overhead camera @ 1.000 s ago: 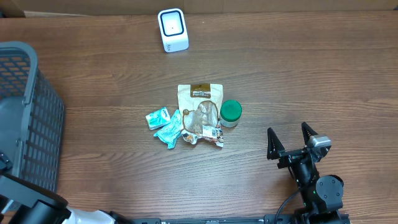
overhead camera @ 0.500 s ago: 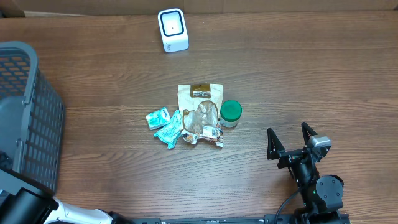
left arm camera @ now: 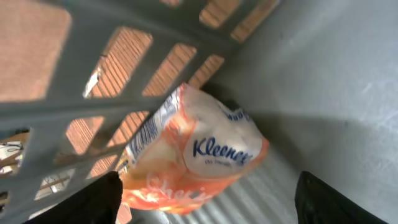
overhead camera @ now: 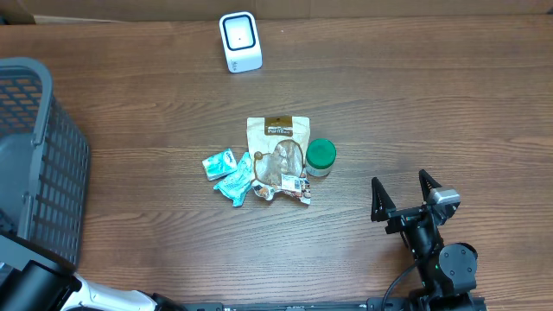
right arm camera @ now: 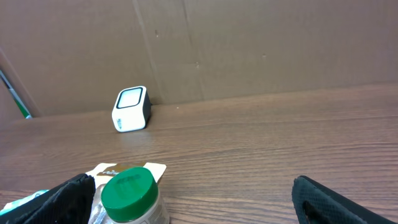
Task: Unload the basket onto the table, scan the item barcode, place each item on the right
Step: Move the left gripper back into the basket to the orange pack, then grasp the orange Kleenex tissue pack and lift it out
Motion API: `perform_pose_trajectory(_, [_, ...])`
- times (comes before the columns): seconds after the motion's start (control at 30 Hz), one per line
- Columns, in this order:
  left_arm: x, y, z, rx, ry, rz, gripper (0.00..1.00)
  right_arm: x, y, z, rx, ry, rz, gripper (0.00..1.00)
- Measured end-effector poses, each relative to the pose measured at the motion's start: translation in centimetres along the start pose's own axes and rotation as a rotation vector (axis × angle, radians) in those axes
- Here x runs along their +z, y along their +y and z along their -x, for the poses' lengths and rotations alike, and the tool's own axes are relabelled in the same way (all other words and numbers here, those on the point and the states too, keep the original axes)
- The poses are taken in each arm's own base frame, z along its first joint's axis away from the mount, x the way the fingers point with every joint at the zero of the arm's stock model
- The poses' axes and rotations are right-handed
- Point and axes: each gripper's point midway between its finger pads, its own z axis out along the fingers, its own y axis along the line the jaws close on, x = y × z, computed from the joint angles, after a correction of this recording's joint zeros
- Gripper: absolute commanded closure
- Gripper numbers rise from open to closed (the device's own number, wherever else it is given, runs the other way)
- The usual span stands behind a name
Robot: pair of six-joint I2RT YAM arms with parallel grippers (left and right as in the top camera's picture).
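Note:
An orange and white Kleenex tissue pack lies inside the grey basket, against its slatted wall. My left gripper hangs open over it. Its left finger is right at the pack's edge and its right finger stands well apart from the pack. The white barcode scanner stands at the back of the table and also shows as a scanner in the right wrist view. My right gripper rests open and empty at the front right.
A pile lies mid-table: a tan pouch, a green-lidded jar, teal packets and a small wrapped item. The grey basket fills the left edge. A cardboard wall backs the table.
The left arm at the bottom left corner has shifted a little lower and to the left. The right arm and the pile have not moved.

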Motion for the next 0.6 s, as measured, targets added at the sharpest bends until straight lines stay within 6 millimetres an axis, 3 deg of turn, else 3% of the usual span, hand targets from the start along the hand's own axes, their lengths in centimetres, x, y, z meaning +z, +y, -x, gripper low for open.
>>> perform_pose_trajectory(0.47, [0.4,0.1,1.1,0.006,-0.038,0.014,0.27,0.0,0.0,0.0,0.0,0.0,0.0,0.0])
perform_pose_trajectory(0.6, [1.4,-0.4,0.6,0.019,-0.009,0.009,0.41,0.0,0.0,0.0,0.0,0.0,0.0,0.0])
